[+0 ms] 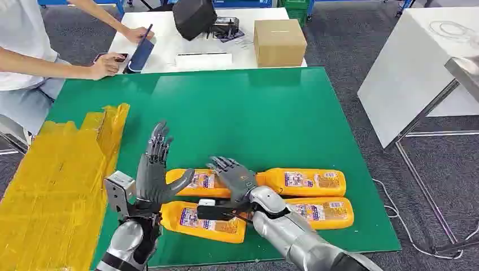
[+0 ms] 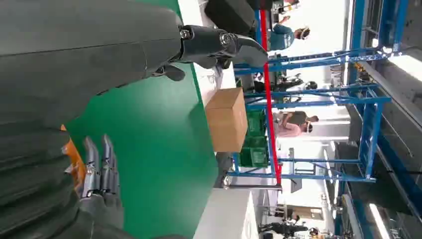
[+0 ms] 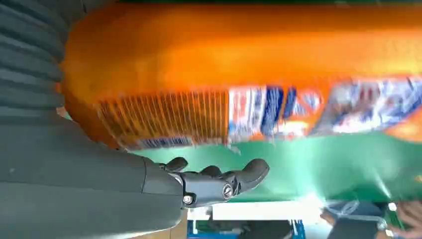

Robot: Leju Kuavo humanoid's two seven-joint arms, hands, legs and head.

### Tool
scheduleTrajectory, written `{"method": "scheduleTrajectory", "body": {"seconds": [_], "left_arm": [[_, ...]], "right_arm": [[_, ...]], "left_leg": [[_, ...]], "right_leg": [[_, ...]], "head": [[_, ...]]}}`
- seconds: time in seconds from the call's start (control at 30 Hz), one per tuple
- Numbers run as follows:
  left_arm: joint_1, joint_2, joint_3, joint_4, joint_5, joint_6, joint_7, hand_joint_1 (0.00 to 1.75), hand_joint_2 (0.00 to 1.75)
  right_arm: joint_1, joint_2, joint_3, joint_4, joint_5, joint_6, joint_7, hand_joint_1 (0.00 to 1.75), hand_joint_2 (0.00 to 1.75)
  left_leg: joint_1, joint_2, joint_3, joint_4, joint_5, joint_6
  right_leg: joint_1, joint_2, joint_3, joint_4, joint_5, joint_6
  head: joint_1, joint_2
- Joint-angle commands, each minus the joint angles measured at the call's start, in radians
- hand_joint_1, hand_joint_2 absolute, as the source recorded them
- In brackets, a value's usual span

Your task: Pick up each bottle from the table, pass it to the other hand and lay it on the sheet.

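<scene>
Several orange bottles lie flat near the front edge of the green table (image 1: 237,107). My right hand (image 1: 233,176) hovers with fingers spread over the far-left bottle (image 1: 195,182), between it and the far-right bottle (image 1: 302,182). In the right wrist view that bottle (image 3: 239,69) lies close under the palm, and the thumb (image 3: 219,181) stands clear of it. My left hand (image 1: 155,169) is raised upright and open just left of the same bottle, holding nothing. Two more bottles (image 1: 206,221) (image 1: 322,212) lie nearer me. The yellow sheet (image 1: 56,186) covers the table's left side.
A cardboard box (image 1: 279,42) and a black bag (image 1: 194,17) stand on the white table behind. A person (image 1: 22,51) at the back left rests their hands near a tablet (image 1: 140,55). A white table (image 1: 412,68) stands to the right.
</scene>
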Motion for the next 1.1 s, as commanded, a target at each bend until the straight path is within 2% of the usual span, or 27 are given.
{"method": "scheduleTrajectory", "body": {"seconds": [0.03, 0.17, 0.47, 0.8, 0.93, 1.1], "left_arm": [[-0.027, 0.008, 0.002, 0.04, -0.004, 0.003, -0.001, 0.0, 1.75], [-0.026, 0.012, -0.004, 0.04, -0.015, 0.017, -0.01, 0.0, 1.75], [-0.022, 0.011, -0.001, 0.035, -0.02, 0.025, -0.006, 0.0, 1.75], [-0.017, 0.011, 0.002, 0.029, -0.021, 0.025, -0.005, 0.0, 1.75], [-0.011, 0.009, 0.006, 0.025, -0.023, 0.027, -0.005, 0.0, 1.75], [-0.025, 0.002, 0.005, 0.033, -0.028, 0.02, 0.001, 0.0, 1.75]], "right_arm": [[0.031, -0.022, -0.07, -0.069, -0.08, -0.066, -0.083, 0.0, 1.75], [0.076, -0.022, -0.132, -0.152, -0.168, -0.116, -0.151, 0.0, 1.75], [0.03, -0.014, -0.088, -0.111, -0.07, -0.109, 0.001, 0.0, 1.75], [0.036, -0.01, -0.09, -0.124, -0.071, -0.12, -0.011, 0.0, 1.75], [0.033, -0.013, -0.085, -0.142, -0.066, -0.083, 0.005, 0.0, 1.75], [-0.049, -0.003, -0.004, -0.018, 0.027, 0.062, 0.117, 0.0, 1.75]], "left_leg": [[0.0, -0.001, 0.001, 0.0, 0.0, 0.0], [0.0, -0.001, 0.001, 0.0, 0.0, 0.0], [0.0, 0.001, 0.002, 0.0, -0.001, 0.0], [0.0, 0.001, 0.001, 0.0, -0.001, 0.0], [0.001, 0.001, 0.001, 0.0, -0.001, 0.0], [0.001, 0.002, 0.001, 0.001, -0.001, 0.0]], "right_leg": [[0.0, -0.002, 0.002, -0.001, -0.001, -0.001], [0.0, -0.002, 0.001, -0.001, 0.0, -0.001], [0.001, 0.0, 0.002, -0.001, -0.001, -0.002], [0.0, 0.0, 0.001, 0.0, 0.0, -0.001], [0.001, 0.0, 0.002, -0.001, -0.001, -0.002], [0.001, 0.001, 0.002, 0.0, 0.0, -0.002]], "head": [[0.0, 0.0], [0.0, 0.0], [0.0, 0.0], [0.0, 0.0], [0.0, 0.0], [0.0, 0.0]]}}
